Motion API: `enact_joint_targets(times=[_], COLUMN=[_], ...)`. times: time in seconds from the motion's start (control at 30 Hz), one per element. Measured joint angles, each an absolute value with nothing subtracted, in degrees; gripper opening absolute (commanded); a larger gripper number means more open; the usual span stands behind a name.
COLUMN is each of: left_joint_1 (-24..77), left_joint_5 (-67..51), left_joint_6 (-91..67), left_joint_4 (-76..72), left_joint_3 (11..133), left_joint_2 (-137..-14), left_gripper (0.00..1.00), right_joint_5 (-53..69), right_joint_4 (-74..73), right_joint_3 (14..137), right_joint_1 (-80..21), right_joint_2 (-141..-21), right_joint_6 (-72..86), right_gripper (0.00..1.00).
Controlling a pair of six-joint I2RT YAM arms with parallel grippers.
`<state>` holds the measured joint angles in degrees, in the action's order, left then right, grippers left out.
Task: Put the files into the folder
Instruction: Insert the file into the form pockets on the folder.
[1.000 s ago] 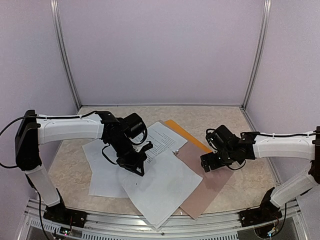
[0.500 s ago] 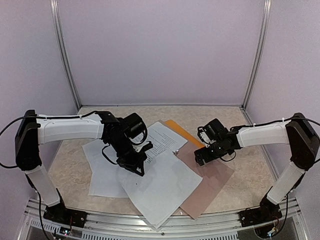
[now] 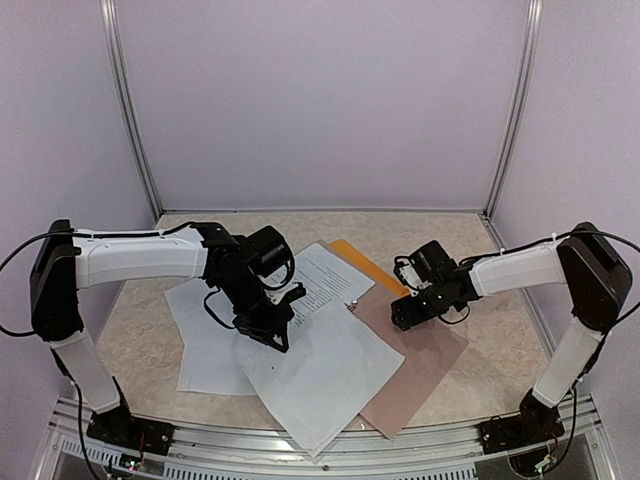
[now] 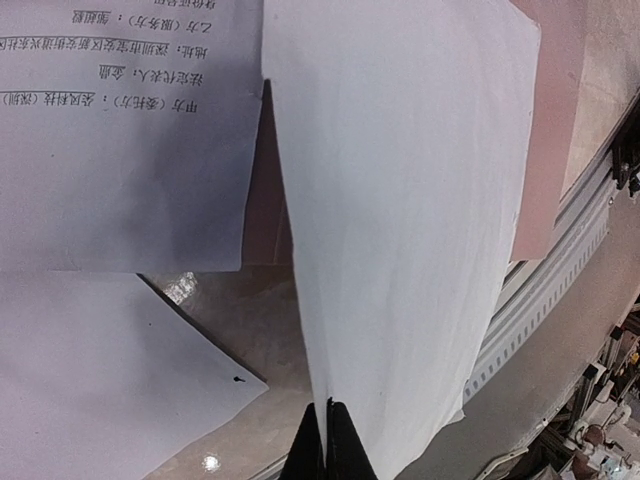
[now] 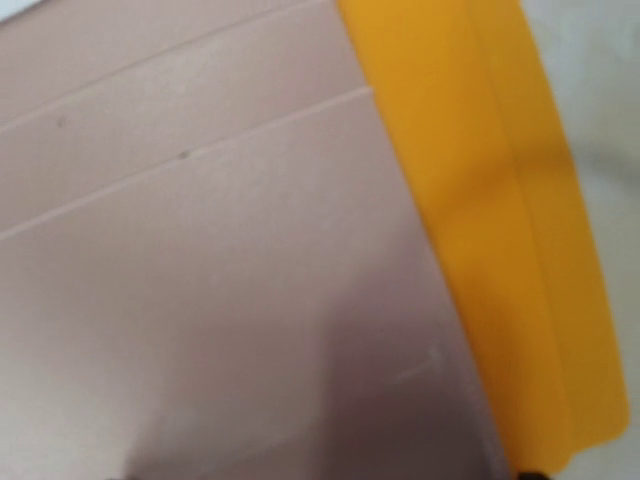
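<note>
Files lie fanned over the middle of the table, overlapping one another – one white sheet at the lower left of the overhead frame, a printed sheet with lines of black text nearer the centre, and a blank-faced top sheet slanting down toward the bottom edge. The left tool is clenched on the top sheet's upper-left edge. Its wrist camera shows the dark fingertips pressed together at the bottom of the frame with the paper pinched between them; that edge is raised and throws a shadow on the printed sheet.

The folder shows only as an orange strip just right of the printed sheet, running along the upper-right edge of a pinkish-brown board that stretches toward the lower right. The right tool sits over the board's upper part, close to the orange strip – it is open, not clenched. Its wrist camera shows the board filling the left and the folder as an orange band on the right, the two touching
</note>
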<state>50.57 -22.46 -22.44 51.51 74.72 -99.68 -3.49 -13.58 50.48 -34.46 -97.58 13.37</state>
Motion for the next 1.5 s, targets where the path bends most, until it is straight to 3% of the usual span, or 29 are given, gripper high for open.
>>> enact_joint_targets(times=[0.6, 1.5], left_joint_1=[50.5, 48.3], left_joint_5=[-22.5, -22.6], left_joint_6=[-22.5, -24.0], left_joint_4=[51.5, 54.1], left_joint_3=[74.7, 82.1], left_joint_2=[-99.7, -102.8], left_gripper=[0.0, 0.0], right_joint_5=[-3.6, 5.1], right_joint_4=[-7.4, -3.8], right_joint_3=[48.5, 47.3], right_joint_1=[-33.2, -30.6], right_joint_2=[-97.9, -97.7], right_joint_6=[11.9, 12.1], right_gripper=[0.51, 0.43])
